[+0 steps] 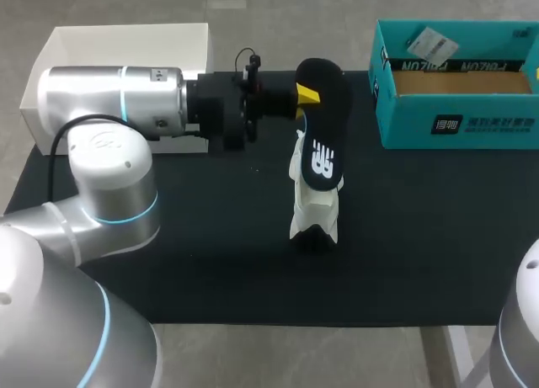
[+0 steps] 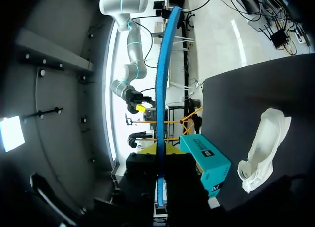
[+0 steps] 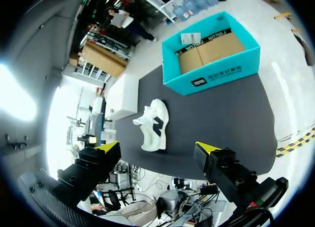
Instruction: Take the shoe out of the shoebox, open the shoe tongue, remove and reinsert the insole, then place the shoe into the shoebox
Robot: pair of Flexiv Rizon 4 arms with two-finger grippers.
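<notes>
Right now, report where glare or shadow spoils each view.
Head view: even light, a sheen on the left arm; the shoe is plain to see. Left wrist view: bright backlight behind the insole in the left claw, which sits in shade. Right wrist view: strong glare off to one side, yet the shoebox is clearly lit.

white shoe, black insole, teal shoebox

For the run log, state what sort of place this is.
Probably a robotics lab bench: the robot's left hand holds an insole over a black table, with a white shoe and a teal shoebox set out.
</notes>
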